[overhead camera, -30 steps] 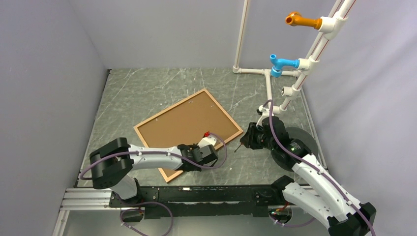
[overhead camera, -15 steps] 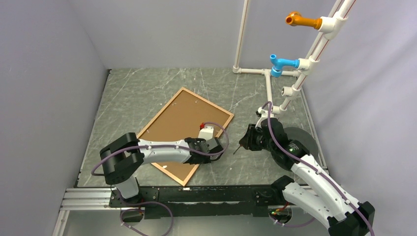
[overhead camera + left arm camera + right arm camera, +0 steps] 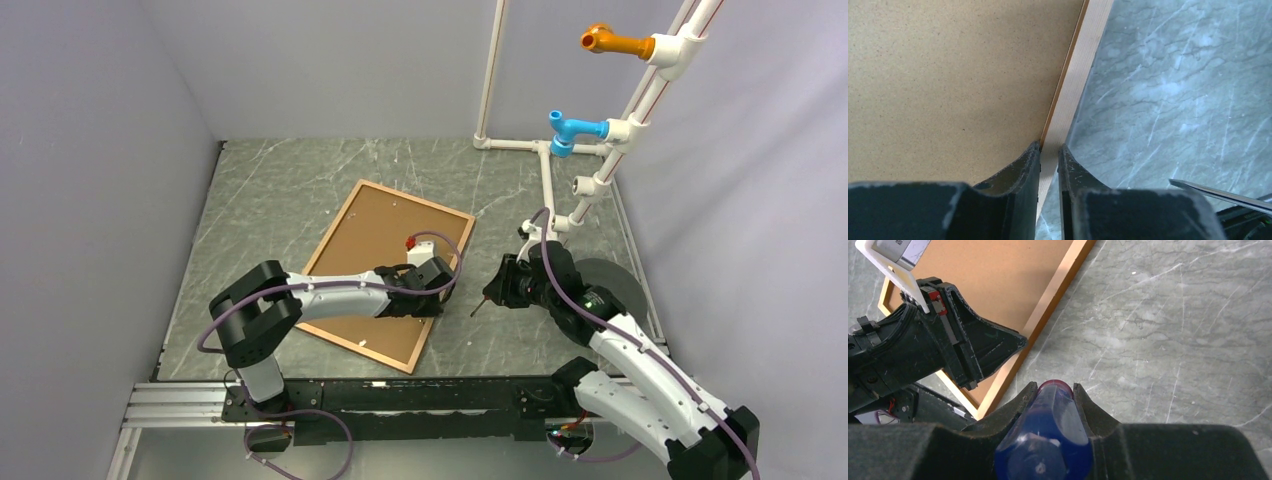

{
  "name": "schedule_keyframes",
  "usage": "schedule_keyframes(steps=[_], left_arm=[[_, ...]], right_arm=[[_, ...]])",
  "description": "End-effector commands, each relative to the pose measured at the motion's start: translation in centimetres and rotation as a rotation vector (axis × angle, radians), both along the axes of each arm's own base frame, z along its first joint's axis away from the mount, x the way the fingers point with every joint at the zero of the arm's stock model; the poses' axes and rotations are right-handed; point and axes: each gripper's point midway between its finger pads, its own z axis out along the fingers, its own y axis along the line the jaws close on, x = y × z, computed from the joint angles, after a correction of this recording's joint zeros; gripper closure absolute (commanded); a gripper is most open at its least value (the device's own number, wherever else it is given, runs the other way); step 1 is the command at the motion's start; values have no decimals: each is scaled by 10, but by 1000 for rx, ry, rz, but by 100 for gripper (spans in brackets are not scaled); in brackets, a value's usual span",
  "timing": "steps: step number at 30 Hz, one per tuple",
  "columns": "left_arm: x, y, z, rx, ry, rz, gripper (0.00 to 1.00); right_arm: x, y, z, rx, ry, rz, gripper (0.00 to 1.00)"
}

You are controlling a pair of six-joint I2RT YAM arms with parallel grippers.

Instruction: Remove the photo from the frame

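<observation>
One frame lies flat on the grey marbled table, back side up and turned at an angle, its near corner towards the arm bases. The photo sits inside it. Only its plain light-brown backing board shows, and the print side is hidden.

Two grippers are in view. The left gripper is at the frame's right-hand edge. Its two fingers stand close together, with the pale wood moulding running between them, and they appear to pinch that strip. The board lies on one side of the fingers and bare table on the other.

The right gripper hovers just beside the same edge, clear of the frame. Its jaws are closed around one screwdriver with a blue handle, whose thin shaft points down towards the table near the left gripper.

At the far right stands one white pipe rack carrying one orange fitting and one blue fitting.
</observation>
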Motion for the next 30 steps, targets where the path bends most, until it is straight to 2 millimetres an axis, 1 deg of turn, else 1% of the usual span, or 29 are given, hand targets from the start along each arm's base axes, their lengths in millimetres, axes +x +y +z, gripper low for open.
schedule_keyframes(steps=[1, 6, 8, 10, 11, 13, 14, 15, 17, 20, 21, 23, 25, 27, 30], left_arm=[[8, -30, 29, -157, -19, -53, 96], [16, -34, 42, -216, -38, -121, 89], [17, -35, 51, -245, -54, -154, 83], [15, -32, 60, -265, -83, -186, 73], [13, -28, 64, -271, -96, -194, 65], [6, -19, 71, -285, -117, -217, 45], [2, -13, 76, -293, -129, -228, 37], [-4, -6, 78, -297, -137, -240, 32], [-17, 10, 81, -308, -146, -259, 27], [-37, 35, 81, -322, -157, -295, 21], [-44, 44, 86, -335, -168, -301, 19], [-57, 63, 81, -321, -143, -293, 14], [-68, 78, 79, -329, -124, -275, 14], [-78, 91, 72, -352, -112, -254, 16], [-88, 101, 66, -453, -127, -215, 21]], right_arm=[[10, 12, 11, 60, -38, 11, 100], [14, 11, 13, 46, -45, 3, 100], [15, 10, 13, 41, -39, -10, 100], [17, 9, 12, 22, -37, -8, 100], [18, 7, 11, 6, -33, -9, 100], [20, 5, 11, -14, -38, -18, 100], [22, 4, 12, -20, -44, -21, 100], [22, 3, 13, -26, -51, -18, 100], [24, 3, 18, -31, -72, -2, 100], [28, 5, 22, -35, -95, 5, 100], [30, 6, 22, -35, -100, 7, 100], [36, 9, 24, -40, -98, 9, 100], [43, 14, 24, -46, -95, 15, 100], [52, 19, 21, -51, -89, 17, 100], [63, 26, 18, -56, -76, 20, 100]])
